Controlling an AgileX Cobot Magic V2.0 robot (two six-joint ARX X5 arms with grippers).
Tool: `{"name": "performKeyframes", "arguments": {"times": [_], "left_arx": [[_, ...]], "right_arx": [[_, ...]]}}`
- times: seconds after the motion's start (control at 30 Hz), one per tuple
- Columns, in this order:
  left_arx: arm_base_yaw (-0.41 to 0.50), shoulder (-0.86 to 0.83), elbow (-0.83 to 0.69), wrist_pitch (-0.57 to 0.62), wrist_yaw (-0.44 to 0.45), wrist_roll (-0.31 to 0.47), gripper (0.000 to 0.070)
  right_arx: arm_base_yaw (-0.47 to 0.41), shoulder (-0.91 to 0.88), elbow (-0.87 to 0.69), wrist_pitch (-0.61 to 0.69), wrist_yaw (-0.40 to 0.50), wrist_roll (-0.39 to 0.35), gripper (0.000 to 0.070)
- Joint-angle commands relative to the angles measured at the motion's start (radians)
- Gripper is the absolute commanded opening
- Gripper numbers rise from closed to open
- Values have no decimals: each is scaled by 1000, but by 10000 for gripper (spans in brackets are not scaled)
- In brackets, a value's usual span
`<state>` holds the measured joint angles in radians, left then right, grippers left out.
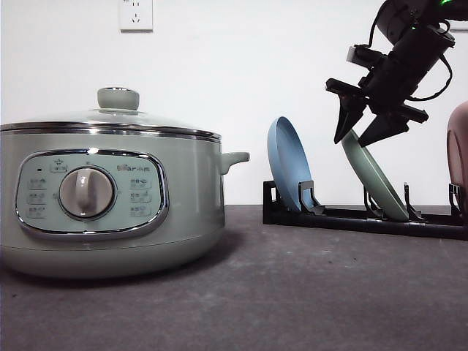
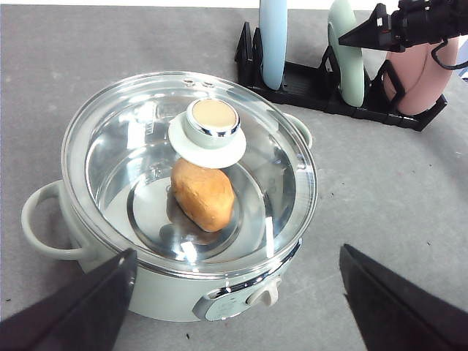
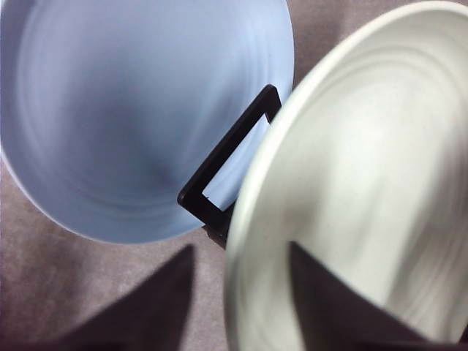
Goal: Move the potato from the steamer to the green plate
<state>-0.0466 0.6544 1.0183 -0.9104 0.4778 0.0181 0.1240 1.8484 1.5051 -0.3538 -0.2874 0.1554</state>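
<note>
Potato (image 2: 203, 194) sits inside the lidded steamer (image 1: 110, 197) – beside it, the right pincer (image 1: 363, 126), spread wide, straddles the green plate (image 1: 374, 175) racked on edge, while the left pincer (image 2: 234, 292) hangs spread above the steamer

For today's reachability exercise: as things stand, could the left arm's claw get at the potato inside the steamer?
Probably not yet. The potato lies inside the steamer under the closed glass lid, whose knob sits right above it. The left claw hangs open above, but the lid must come off first.
</note>
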Motion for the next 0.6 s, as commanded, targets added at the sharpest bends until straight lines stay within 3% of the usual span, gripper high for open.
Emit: {"name": "performKeyframes", "arguments": {"times": [0.0, 0.27, 0.57], "left_arx": [[-2, 5, 22, 8, 5, 15, 561], [-2, 5, 22, 8, 5, 15, 561], [-2, 5, 22, 8, 5, 15, 561]], "right_arx": [[5, 21, 23, 11, 1, 15, 96], [4, 21, 23, 14, 0, 22, 6], [4, 8, 51, 5, -39, 36, 4]]}}
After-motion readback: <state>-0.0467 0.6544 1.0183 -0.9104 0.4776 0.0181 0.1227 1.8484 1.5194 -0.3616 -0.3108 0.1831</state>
